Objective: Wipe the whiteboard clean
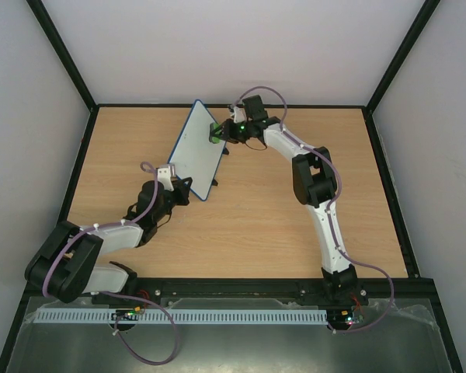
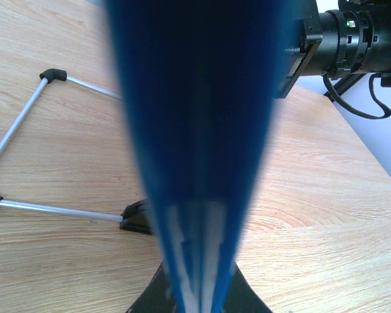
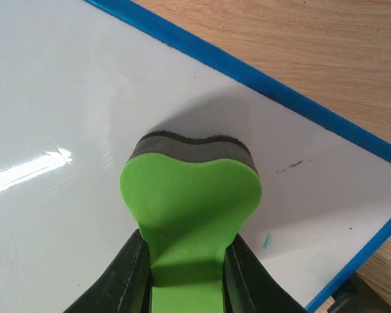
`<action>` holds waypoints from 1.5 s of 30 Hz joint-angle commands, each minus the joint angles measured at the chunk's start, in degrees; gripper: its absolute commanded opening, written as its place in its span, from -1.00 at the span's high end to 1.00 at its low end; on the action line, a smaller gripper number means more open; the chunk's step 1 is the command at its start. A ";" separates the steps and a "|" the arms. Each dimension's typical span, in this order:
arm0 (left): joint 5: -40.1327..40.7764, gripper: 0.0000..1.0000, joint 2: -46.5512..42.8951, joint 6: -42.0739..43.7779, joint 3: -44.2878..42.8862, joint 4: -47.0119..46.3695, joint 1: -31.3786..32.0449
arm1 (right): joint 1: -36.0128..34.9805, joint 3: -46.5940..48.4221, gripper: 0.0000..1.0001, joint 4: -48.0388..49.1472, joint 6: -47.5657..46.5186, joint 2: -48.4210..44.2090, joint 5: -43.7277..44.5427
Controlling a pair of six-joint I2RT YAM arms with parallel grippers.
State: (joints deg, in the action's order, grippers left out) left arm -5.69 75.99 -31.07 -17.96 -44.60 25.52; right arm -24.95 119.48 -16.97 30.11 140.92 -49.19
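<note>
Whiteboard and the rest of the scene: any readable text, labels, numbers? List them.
None readable.
The whiteboard shows only a faint grey smudge and a tiny teal fleck, not letters.
The green eraser has no label showing.
In the left wrist view the blue frame is blurred, with no print.

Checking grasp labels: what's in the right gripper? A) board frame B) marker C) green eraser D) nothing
C: the right wrist view shows the eraser pinched in the right gripper, its dark felt against the whiteboard.
</note>
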 commanded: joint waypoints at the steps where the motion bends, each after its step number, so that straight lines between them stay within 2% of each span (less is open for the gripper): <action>1: -14.26 0.95 1.20 0.53 -0.46 7.25 2.17 | -3.18 -2.72 0.97 0.80 0.94 4.03 -0.95; 9: -14.25 0.95 1.07 0.49 0.20 7.13 2.17 | 0.01 -5.00 0.97 -2.64 0.06 5.30 7.48; 15: -14.50 0.95 1.56 0.40 0.14 6.86 2.17 | 0.17 -1.27 0.97 -3.42 -1.19 6.32 7.58; 20: -14.64 0.95 1.78 0.71 0.11 7.20 2.17 | -1.30 2.21 0.97 -3.94 -2.94 6.50 -1.63; 22: -14.65 0.95 2.10 0.73 0.03 7.08 2.17 | -2.86 5.56 0.97 -7.30 -5.98 6.21 -4.94; 25: -14.86 0.95 2.32 0.73 -0.03 6.98 2.17 | -5.31 8.45 0.97 -11.71 -9.64 4.79 -7.40; 29: -14.71 0.95 2.09 0.67 -0.07 7.06 2.15 | -7.09 5.41 0.97 -11.40 -9.34 1.81 -7.49; 34: -14.77 0.95 1.69 0.63 0.00 7.20 2.19 | -5.51 3.95 0.97 -8.38 -7.48 1.71 -2.89; 39: -14.55 0.95 1.03 0.66 0.34 7.58 2.17 | -1.62 6.66 0.97 -7.31 -5.50 4.90 3.85; 45: -14.65 0.95 1.12 0.70 0.47 7.60 2.21 | 0.34 9.28 0.97 -7.78 -7.10 7.65 3.80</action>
State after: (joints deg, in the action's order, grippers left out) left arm -5.39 76.09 -30.98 -17.98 -44.60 25.41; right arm -24.58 126.80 -26.85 23.44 144.22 -49.30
